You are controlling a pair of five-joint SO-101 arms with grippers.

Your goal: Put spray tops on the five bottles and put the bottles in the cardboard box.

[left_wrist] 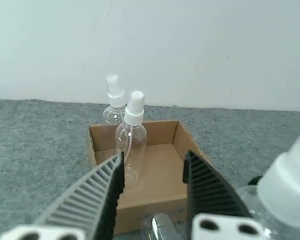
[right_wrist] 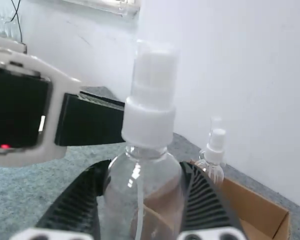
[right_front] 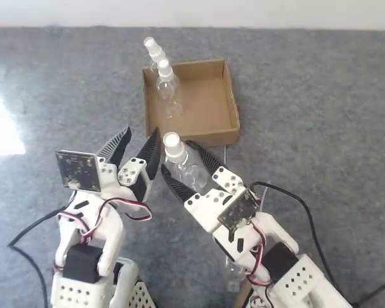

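The right gripper (right_front: 177, 160) was closed around the body of a bottle (right_wrist: 142, 192), lifted above the table (right_front: 321, 96) in front of the box (right_front: 233, 102). This bottle already had its spray top (right_wrist: 150, 115) on. Just beside it, the left gripper (left_wrist: 154, 167) stood open and held nothing, its jaws pointing towards the box.

Under the right arm lay a clear thing (right_front: 234, 276), perhaps one more bottle, but it was too hidden to tell.

Farther on, a second bottle (right_front: 169, 90) stood upright inside the box near its left wall, with a top on. A third bottle (left_wrist: 112, 107), also with a top, stood at the far-left corner. I could not tell if it was inside the box or just behind the far wall.

In my judgement the task was about half done: three tops were on, one bottle was surely boxed, and the held one only needed to go in. At least two bottles were left to do.

I could read no writing. The bottles were clear and had no labels, and the box was plain cardboard.
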